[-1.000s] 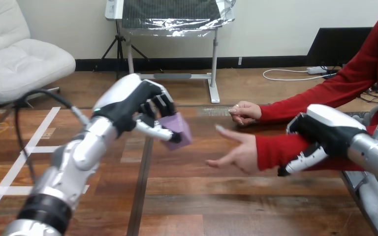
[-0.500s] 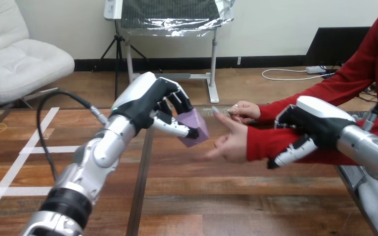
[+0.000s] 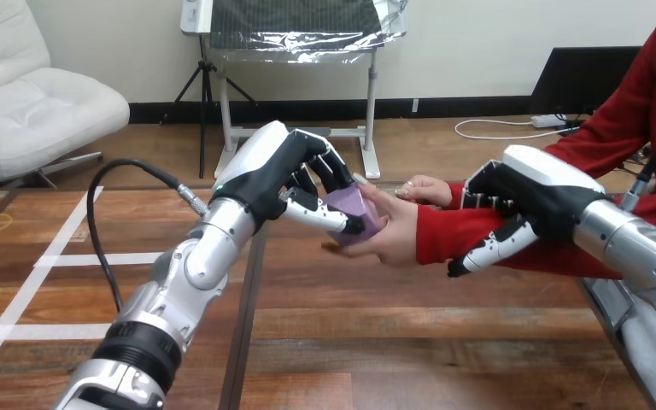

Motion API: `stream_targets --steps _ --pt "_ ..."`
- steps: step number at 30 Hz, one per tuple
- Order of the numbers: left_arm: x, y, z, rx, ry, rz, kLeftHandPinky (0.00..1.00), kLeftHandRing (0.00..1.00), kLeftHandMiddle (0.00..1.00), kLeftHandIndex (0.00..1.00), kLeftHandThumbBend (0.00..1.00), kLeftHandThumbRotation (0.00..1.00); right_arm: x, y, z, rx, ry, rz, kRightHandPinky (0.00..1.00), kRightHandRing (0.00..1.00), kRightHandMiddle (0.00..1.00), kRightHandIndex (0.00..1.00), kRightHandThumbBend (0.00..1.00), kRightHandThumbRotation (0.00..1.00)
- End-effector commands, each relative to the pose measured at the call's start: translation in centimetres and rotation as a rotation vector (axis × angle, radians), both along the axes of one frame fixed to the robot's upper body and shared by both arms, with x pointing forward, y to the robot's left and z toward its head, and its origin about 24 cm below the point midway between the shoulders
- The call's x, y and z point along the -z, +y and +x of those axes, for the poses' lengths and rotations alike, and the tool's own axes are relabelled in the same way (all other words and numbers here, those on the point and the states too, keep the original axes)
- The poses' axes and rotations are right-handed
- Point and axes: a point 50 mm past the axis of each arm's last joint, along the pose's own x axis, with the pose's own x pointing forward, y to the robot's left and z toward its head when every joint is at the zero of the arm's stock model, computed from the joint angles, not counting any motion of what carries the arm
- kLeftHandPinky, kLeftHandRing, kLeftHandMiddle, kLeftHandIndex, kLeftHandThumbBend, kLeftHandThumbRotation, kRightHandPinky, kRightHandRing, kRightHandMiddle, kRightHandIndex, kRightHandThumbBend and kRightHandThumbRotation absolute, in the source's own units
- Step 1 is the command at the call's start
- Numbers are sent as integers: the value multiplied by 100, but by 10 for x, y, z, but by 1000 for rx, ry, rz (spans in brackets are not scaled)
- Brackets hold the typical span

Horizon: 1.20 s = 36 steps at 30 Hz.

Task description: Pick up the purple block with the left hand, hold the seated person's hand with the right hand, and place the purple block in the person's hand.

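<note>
- Centre frame: left hand point(image 3: 295, 175) pinches the purple block point(image 3: 350, 209), touching the person's open hand point(image 3: 395, 237), above the counter point(image 3: 393, 342).
- Right of centre: right hand point(image 3: 530, 201) curls round the person's red-sleeved forearm point(image 3: 440, 237).

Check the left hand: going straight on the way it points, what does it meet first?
The person's open hand, palm facing it. The purple cube-shaped block gripped in the left hand leads and looks at or against that palm, though depth is unclear.
</note>
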Motion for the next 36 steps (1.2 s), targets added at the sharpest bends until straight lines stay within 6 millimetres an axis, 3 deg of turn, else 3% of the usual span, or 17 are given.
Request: stream_targets --steps 1,19,36 --pt "-30 -23 10 63 -106 -23 37 39 45 47 61 0 -33 26 12 -73 -132 86 28 29 33 35 93 26" --pt "-24 -40 7 105 -73 -55 34 37 43 46 60 0 -36 33 13 -80 -149 84 30 31 34 35 95 27" --pt "-17 -42 4 115 -24 -80 28 33 40 46 60 0 -34 31 12 -78 -140 89 30 31 35 36 94 29"
